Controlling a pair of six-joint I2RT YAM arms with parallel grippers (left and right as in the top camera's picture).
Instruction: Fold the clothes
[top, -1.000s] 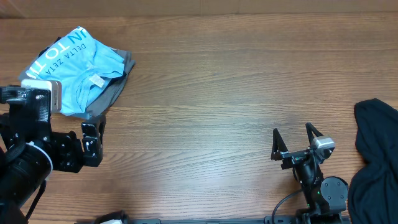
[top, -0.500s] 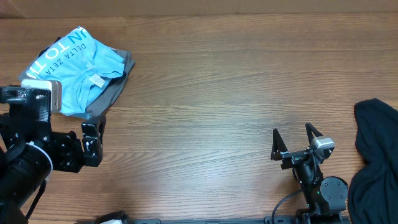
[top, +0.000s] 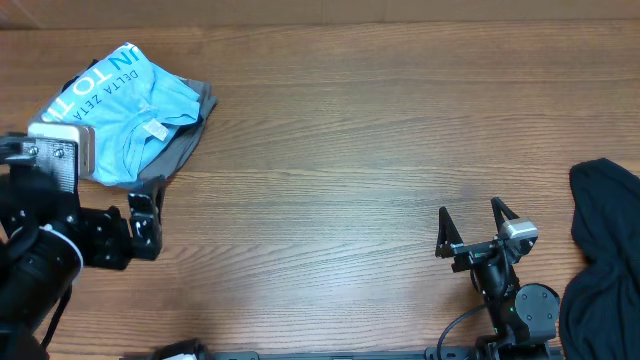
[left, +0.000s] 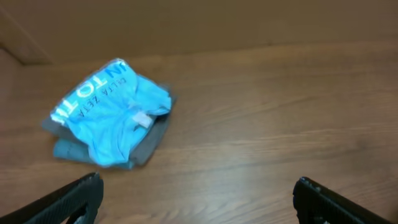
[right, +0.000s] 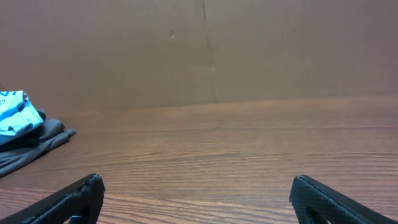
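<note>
A folded light blue T-shirt (top: 125, 105) with white lettering lies on a grey garment (top: 185, 140) at the table's far left; both show in the left wrist view (left: 109, 112) and at the left edge of the right wrist view (right: 15, 118). A black garment (top: 605, 255) lies crumpled at the right edge. My left gripper (top: 148, 215) is open and empty, just in front of the stack. My right gripper (top: 475, 228) is open and empty, left of the black garment.
The wooden table (top: 350, 150) spreads between the two arms. A brown wall (right: 205, 50) stands behind its far edge.
My left arm has shifted slightly up toward the stack of clothes. The right arm and the garments have not moved.
</note>
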